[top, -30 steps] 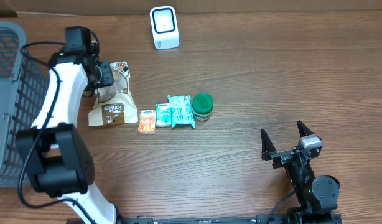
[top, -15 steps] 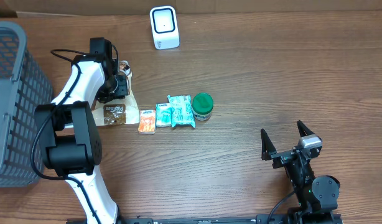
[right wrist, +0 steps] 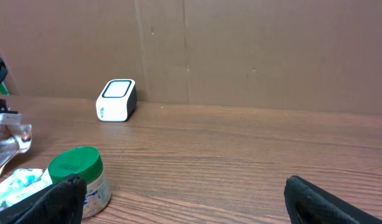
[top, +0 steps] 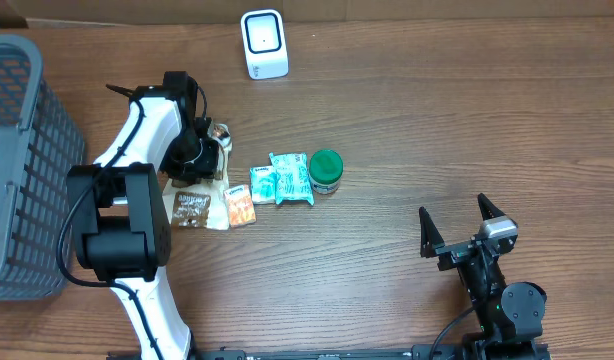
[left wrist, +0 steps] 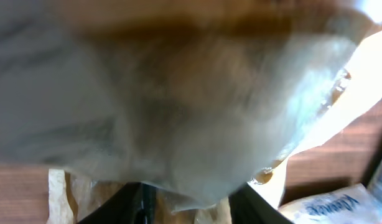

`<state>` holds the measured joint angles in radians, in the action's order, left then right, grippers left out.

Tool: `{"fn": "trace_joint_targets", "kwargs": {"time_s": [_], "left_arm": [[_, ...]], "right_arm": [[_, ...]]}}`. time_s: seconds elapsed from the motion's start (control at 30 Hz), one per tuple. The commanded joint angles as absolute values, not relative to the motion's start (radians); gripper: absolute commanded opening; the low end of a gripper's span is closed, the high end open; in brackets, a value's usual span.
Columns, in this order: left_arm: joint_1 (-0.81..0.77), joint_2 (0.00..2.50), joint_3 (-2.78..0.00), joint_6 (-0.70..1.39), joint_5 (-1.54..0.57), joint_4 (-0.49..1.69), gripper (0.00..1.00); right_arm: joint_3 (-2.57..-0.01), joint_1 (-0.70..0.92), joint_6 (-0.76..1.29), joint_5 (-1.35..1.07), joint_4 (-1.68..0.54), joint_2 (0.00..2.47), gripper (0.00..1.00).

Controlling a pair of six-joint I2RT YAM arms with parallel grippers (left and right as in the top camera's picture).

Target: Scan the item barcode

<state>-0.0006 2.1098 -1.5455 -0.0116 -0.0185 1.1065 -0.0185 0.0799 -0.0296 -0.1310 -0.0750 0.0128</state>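
Left tool (top: 199,152) closed on the upper part of the brown pouch (top: 192,206), which we find left of centre on the counter (top: 437,110), its lower end apparently resting on the wood just beside the orange sachet (top: 239,205); in the left wrist view the pouch fills the frame, blurred, with film between the dark fingers. Right tool (top: 455,216) spread wide, holding nothing, well apart from the goods. We judge the pouch light, soft and crinkly, its glossy film prone to slip and fold; a pinch on the stiffer top seal seems best, leaving the printed faces free to turn toward the scanner (top: 264,43); we cannot make out a barcode. We count one pouch, one sachet, two teal packets (top: 290,178), one green-lidded jar (top: 325,170), one scanner, one basket (top: 17,160).
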Motion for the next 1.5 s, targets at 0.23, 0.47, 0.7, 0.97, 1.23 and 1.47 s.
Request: {"fn": "trace_joint_targets", "kwargs": {"time_s": [0.23,0.47,0.7,0.97,1.23,1.47], "left_arm": [[-0.008,2.021,-1.823,-0.022,-0.053,1.273,0.78],[-0.008,1.863,-1.991,0.015,-0.076,1.377,0.95],[-0.007,1.684,-2.045,0.015,-0.204,1.393,1.00],[-0.004,1.554,-2.045,-0.003,-0.212,1.420,1.00],[0.028,1.550,-2.044,0.003,-0.144,1.446,1.00],[0.027,1.550,-2.044,0.003,-0.120,1.446,0.99]], "right_arm": [[-0.008,0.078,-0.026,-0.136,-0.070,0.003,1.00],[-0.008,0.078,-0.026,-0.136,-0.070,0.003,1.00],[-0.008,0.078,-0.026,-0.135,-0.060,0.003,1.00],[-0.008,0.078,-0.025,-0.137,-0.047,0.003,1.00],[-0.078,0.077,0.050,-0.208,-0.075,0.018,1.00],[-0.325,0.077,0.049,-0.247,-0.240,0.232,1.00]]}}
